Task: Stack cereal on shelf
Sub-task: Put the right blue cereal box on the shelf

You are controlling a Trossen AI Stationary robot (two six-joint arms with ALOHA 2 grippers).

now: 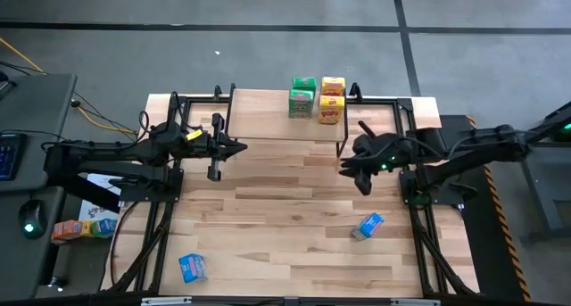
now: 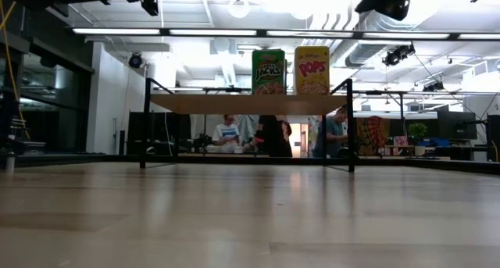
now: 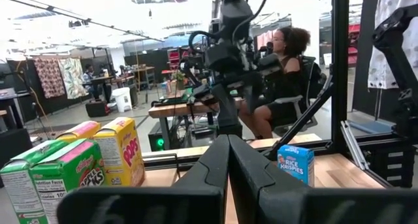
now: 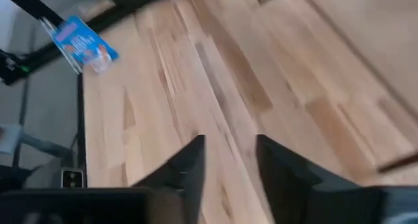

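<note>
The shelf (image 1: 268,110) stands at the table's far edge and also shows in the low view (image 2: 250,104). Two green boxes (image 1: 302,98) and two yellow boxes (image 1: 332,99) stand upright on its board; they also show in the left wrist view, green (image 3: 62,178) and yellow (image 3: 121,152). One blue box (image 1: 368,226) lies on the table at the near right, another blue box (image 1: 192,267) at the near left. My left gripper (image 1: 241,148) is shut and empty, in the air left of centre. My right gripper (image 1: 346,169) is open and empty above the table, far-left of the right blue box.
Black frame rails (image 1: 143,243) run along the table's left and right sides. More small boxes (image 1: 80,227) lie off the table at the left. People sit in the room behind the shelf (image 2: 266,135). Bare tabletop lies between the two blue boxes (image 1: 277,217).
</note>
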